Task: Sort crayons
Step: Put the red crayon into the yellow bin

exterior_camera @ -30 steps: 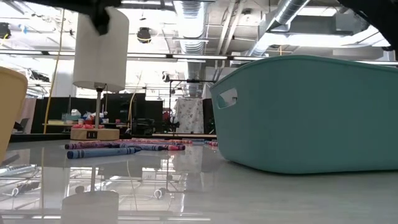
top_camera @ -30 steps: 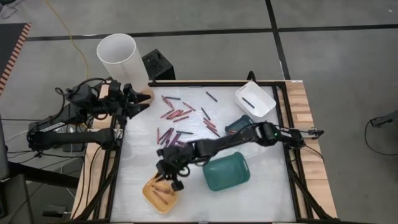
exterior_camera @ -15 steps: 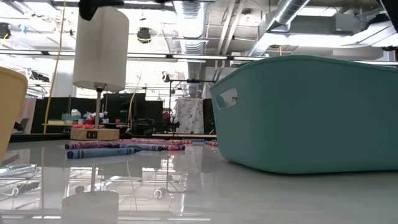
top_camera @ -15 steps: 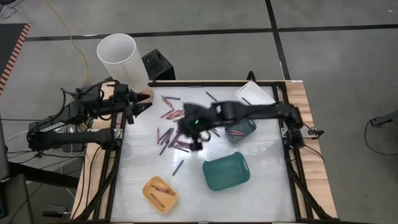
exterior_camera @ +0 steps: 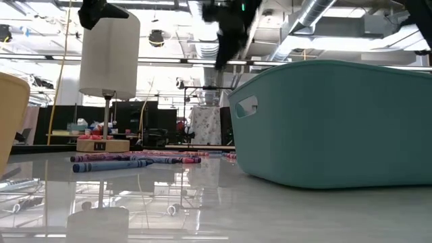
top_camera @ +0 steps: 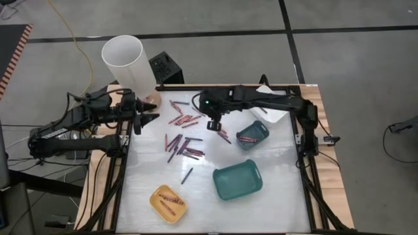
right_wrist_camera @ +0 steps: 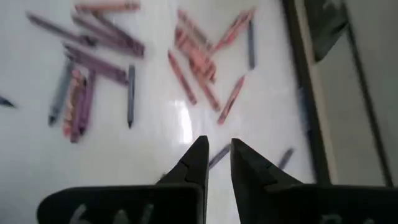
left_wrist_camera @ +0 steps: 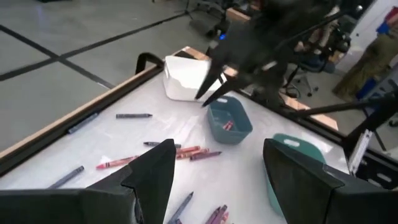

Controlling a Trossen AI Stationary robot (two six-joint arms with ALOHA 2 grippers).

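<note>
We judge sorting barely begun: most crayons (top_camera: 185, 145) lie loose on the table (top_camera: 281, 196), few in trays; left jaws apart, right jaws near-together, empty

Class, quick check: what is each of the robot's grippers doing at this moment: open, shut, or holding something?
Left gripper: open, holding nothing, at the table's left edge.
Right gripper: fingers nearly together with a narrow gap, empty, above the scattered red and purple crayons.

Grey concrete floor (top_camera: 215, 16) all round, crossed by dark tape lines (top_camera: 196, 34), with a yellow cable (top_camera: 73, 40) trailing over it. Overhead run silver ducts (exterior_camera: 317, 13) and strip lights (exterior_camera: 172, 62). Far back stand dim, cluttered workbenches (exterior_camera: 101, 128).
</note>
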